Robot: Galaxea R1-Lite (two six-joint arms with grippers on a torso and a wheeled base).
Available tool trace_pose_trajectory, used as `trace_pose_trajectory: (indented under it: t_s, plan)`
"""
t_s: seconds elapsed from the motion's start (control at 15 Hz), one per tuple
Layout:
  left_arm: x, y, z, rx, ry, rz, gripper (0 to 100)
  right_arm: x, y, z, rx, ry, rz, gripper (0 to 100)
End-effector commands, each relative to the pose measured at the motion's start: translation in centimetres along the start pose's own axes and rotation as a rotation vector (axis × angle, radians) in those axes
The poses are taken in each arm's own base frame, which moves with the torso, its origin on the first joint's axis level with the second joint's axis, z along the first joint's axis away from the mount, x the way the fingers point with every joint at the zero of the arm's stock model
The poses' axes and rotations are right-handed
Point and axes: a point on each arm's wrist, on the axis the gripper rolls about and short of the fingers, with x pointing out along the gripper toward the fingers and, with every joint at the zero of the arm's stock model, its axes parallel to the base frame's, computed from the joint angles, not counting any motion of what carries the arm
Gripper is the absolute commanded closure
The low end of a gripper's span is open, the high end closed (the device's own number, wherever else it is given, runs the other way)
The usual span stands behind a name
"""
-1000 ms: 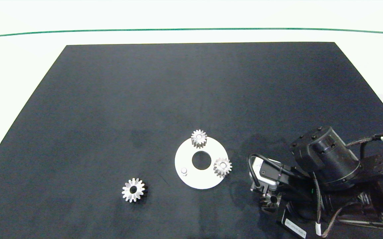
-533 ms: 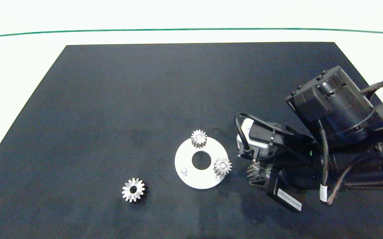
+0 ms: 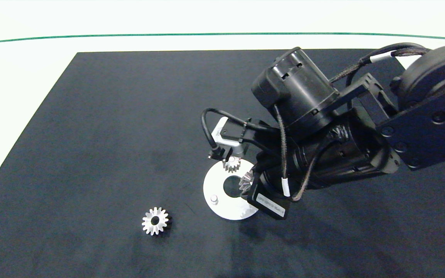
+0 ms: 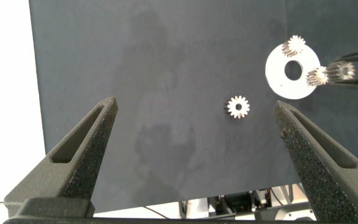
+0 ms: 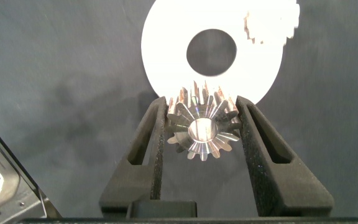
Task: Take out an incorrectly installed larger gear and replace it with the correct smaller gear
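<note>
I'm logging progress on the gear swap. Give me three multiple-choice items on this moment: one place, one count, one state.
1. Where is the larger gear?
A. on a peg
B. on the black mat, apart from the white disc
C. in a gripper

2. How many seated gears does the white disc carry?
A. two
B. none
C. four

3. The right gripper is:
A. open and empty
B. parked off the mat
C. shut on the smaller gear

Answers:
1. B, it lies alone on the mat in the head view.
2. A, the left wrist view shows two on the disc.
3. C, the right wrist view shows both fingers pressing that gear's sides above the disc.

The left gripper hangs open, away from the disc.
</note>
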Motion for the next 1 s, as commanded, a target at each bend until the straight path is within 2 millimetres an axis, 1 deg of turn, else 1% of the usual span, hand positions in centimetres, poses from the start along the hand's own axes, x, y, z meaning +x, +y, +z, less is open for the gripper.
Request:
trace_pose_trajectory:
  t_s: [0.07, 0.27, 0.47, 0.53, 0.67, 0.8, 1.0]
  plan:
    - [0.0, 0.0, -0.1, 0.001, 0.005, 0.003, 0, 1.9, 0.9, 2.3, -0.041, 0.043, 0.04, 81]
    - [0.0, 0.0, -0.1, 0.001, 0.005, 0.003, 0, 4.7, 2.5, 1.7, -0.086, 0.173, 0.092, 81]
    - [0.0, 0.0, -0.1, 0.001, 0.005, 0.003, 0, 6.3, 3.5, 1.7, -0.112, 0.218, 0.096, 81]
    - [0.0, 0.0, -0.1, 0.001, 0.005, 0.003, 0, 6.5, 3.7, 1.7, -0.116, 0.223, 0.099, 81]
    - [0.0, 0.0, -0.1, 0.001, 0.005, 0.003, 0, 6.0, 3.6, 1.8, -0.108, 0.211, 0.095, 81]
    - [-0.1, 0.1, -0.1, 0.001, 0.002, 0.002, 0, 4.0, 3.1, 1.7, -0.076, 0.189, 0.082, 81]
    - [-0.4, 0.2, -0.2, -0.001, -0.007, -0.002, 0, 2.3, 2.6, 1.1, -0.064, 0.213, 0.089, 81]
